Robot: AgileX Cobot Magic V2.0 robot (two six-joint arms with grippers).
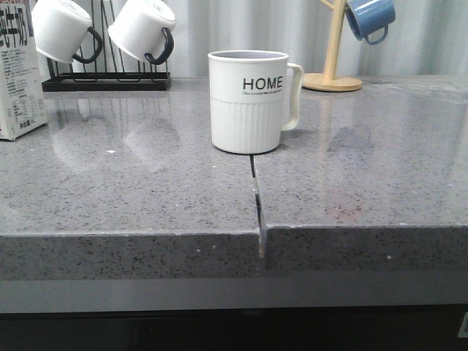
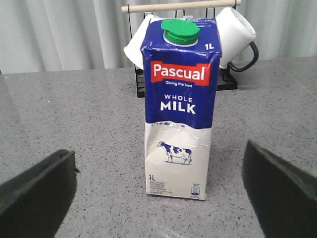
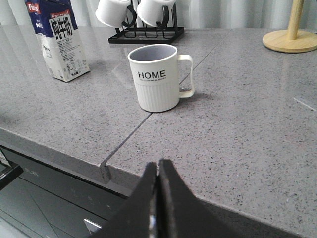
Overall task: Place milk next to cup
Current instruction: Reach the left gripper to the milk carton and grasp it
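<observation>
Milk [image 2: 179, 109]: blue-topped white carton, green cap.

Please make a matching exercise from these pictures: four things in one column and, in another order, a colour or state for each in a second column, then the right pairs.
Things:
1. milk carton cap
2. HOME mug
3. mug on the wooden stand
4. right hand

Colour or state:
A. blue
B. shut, holding nothing
C. green
D. white, ribbed lower half

Pairs: 1-C, 2-D, 3-A, 4-B
</observation>
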